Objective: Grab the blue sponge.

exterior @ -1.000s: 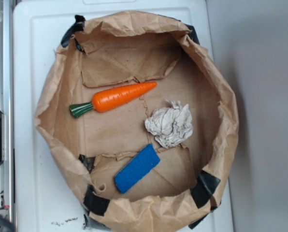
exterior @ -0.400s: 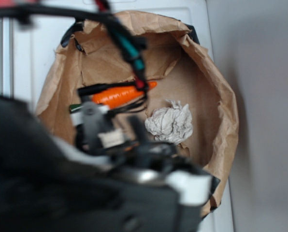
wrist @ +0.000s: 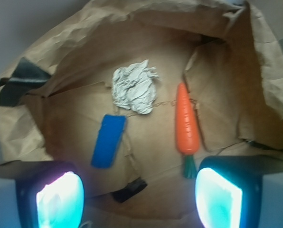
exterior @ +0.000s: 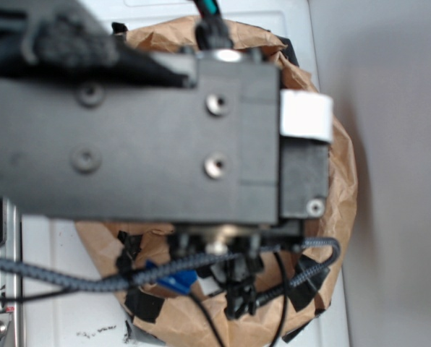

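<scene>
Arm body is blocking most of the exterior view; we're seeing blue sponge [wrist: 108, 140] lying ahead of the wide-spread, empty gripper [wrist: 139, 202], nearer its left finger

It looked like a robotics lab test station: a rolled-down brown paper bag [wrist: 255, 71] patched with black tape [wrist: 23, 78] served as a bin on a white worktop [exterior: 63, 318], beside a metal rail [exterior: 2, 303].
</scene>
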Controlling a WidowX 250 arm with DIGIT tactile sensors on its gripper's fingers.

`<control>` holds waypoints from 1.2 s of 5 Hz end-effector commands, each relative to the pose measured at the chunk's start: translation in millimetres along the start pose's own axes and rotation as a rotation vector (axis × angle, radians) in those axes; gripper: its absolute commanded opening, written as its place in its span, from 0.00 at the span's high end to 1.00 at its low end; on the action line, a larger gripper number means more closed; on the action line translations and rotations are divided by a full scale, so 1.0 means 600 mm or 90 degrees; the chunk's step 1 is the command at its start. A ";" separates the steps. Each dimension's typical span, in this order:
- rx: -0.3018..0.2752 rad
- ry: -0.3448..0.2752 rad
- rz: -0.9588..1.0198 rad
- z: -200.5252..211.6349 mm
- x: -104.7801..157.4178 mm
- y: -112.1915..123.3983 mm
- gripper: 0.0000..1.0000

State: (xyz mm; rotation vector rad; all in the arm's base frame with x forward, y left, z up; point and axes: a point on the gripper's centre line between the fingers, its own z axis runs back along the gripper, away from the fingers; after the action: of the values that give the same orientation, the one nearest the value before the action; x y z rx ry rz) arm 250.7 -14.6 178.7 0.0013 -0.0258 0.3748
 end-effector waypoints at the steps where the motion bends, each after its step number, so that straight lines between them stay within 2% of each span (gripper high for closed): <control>1: -0.013 -0.030 0.002 0.021 0.006 0.006 0.00; 2: -0.039 -0.025 0.002 0.015 0.004 0.044 0.00; 3: -0.015 -0.033 0.027 -0.037 0.029 0.044 0.00; 4: -0.009 -0.037 0.062 -0.073 0.051 0.046 0.00; 5: -0.012 -0.049 0.090 -0.127 0.063 0.031 0.00; 6: -0.028 -0.025 0.102 -0.160 0.046 0.004 0.00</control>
State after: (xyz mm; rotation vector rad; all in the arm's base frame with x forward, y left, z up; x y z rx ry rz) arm 272.9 -1.8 73.6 -0.0276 -0.0359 0.5520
